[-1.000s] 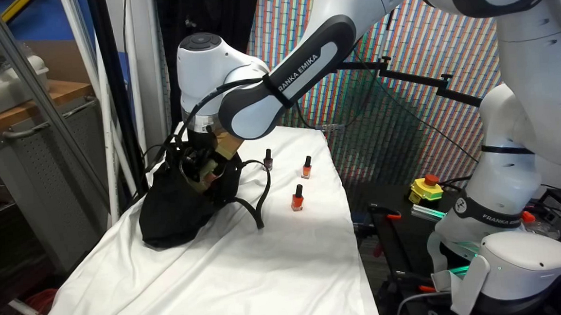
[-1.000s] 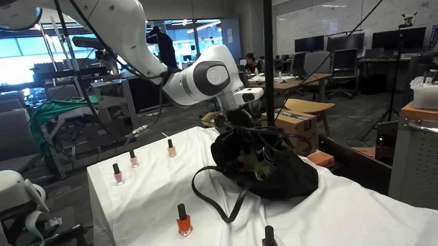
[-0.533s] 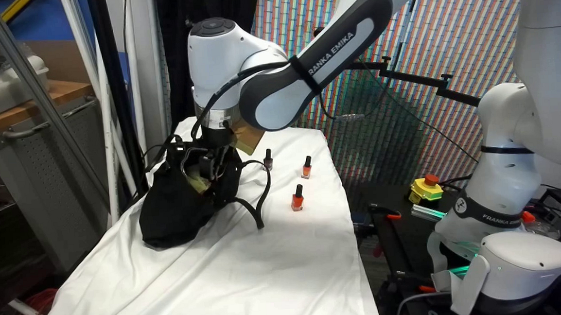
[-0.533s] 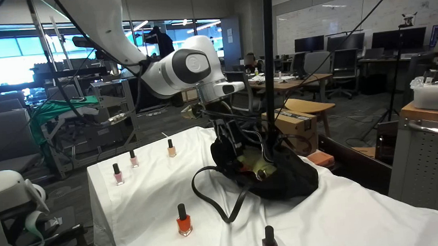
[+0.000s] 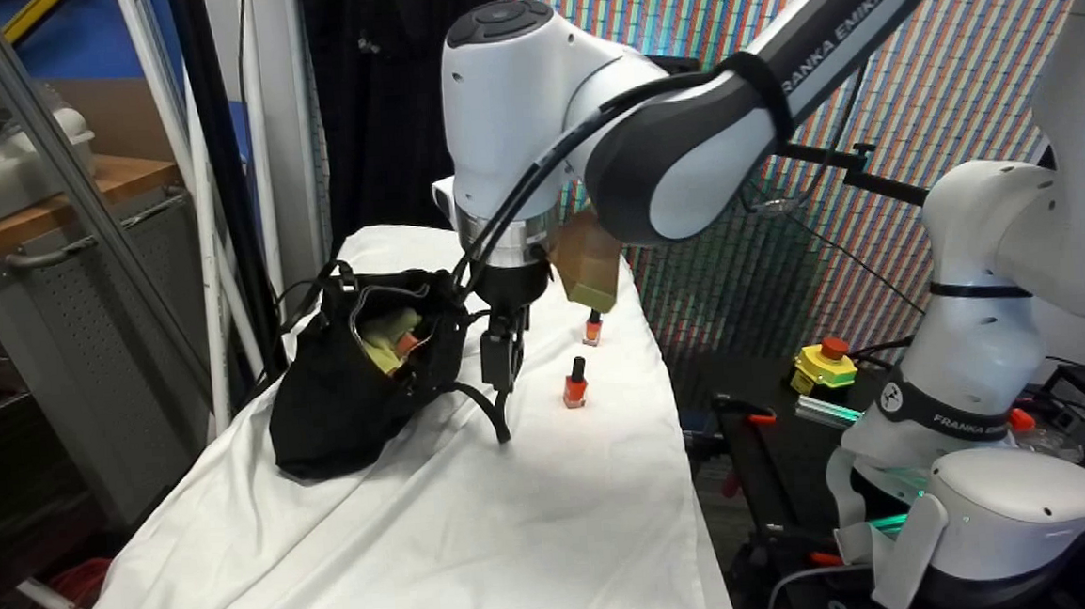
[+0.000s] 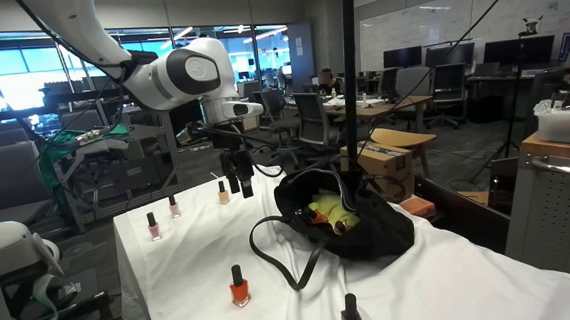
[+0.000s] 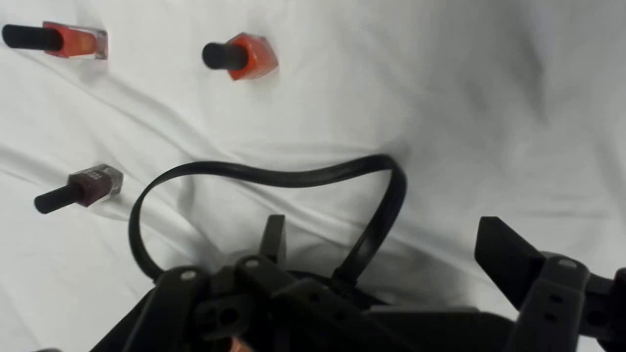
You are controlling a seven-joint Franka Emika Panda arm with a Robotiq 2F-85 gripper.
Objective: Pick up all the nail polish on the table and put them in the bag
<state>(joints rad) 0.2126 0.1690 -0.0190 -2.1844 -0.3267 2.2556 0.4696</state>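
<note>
My gripper stands open and empty beside the bag, above its looped strap; in the wrist view the gripper has only cloth and strap between its fingers. The black bag gapes, showing its yellow-green inside with a small orange-red thing and a dark-capped thing. Upright on the table are nail polish bottles: a red-orange one, an orange one and a dark plum one. The plum one is hidden behind my gripper in an exterior view. Pink, pale pink and peach bottles show too.
The bag's strap loop lies on the cloth between the bag and the red-orange bottle. A dark pole rises behind the bag. A thick cable runs along the arm down towards the gripper. The white cloth is wrinkled.
My gripper has come up out of the bag's mouth and moved sideways, away from the bag and over the strap side. The bag's contents show more plainly. The bottles have not moved.
</note>
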